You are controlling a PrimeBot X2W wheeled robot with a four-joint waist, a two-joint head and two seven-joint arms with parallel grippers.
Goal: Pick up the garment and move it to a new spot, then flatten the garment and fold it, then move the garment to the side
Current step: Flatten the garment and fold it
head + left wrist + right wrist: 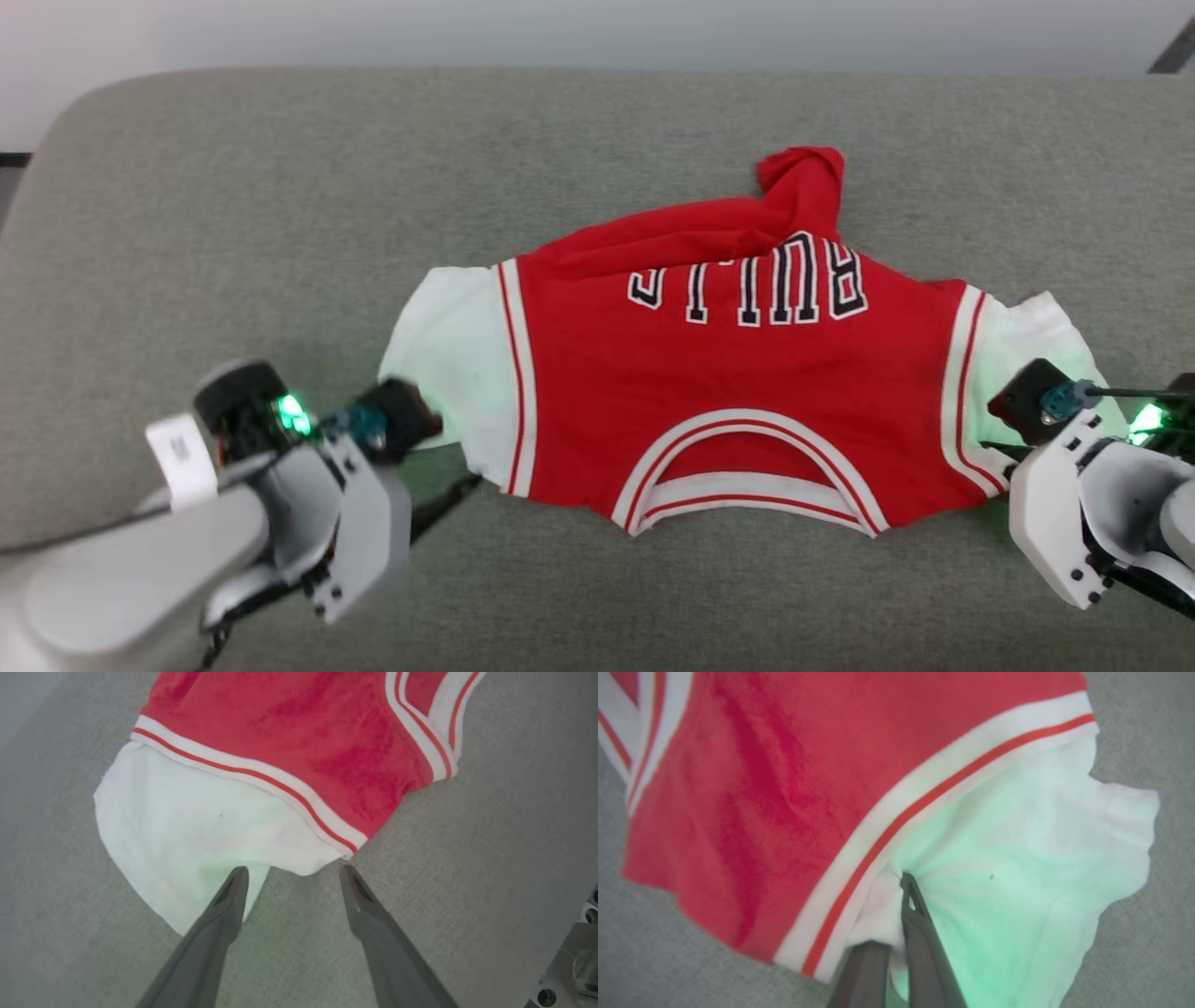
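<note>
Your right gripper [896,919] is clenched on the garment [738,373] by one white sleeve, while your left gripper [292,875] stands released at the other sleeve's edge on the grey cushion [233,187].

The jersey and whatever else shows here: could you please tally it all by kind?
Shirts: 1, the red jersey shirt
End effectors: 2, left end effector open, right end effector shut on the shirt's sleeve
Surfaces: 1, the grey cushion
Total: 4

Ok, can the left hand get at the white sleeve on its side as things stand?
Probably yes. The left hand is open, its fingers right at the white sleeve edge, with nothing lying between them. The sleeve rests flat on the grey cushion.
</note>
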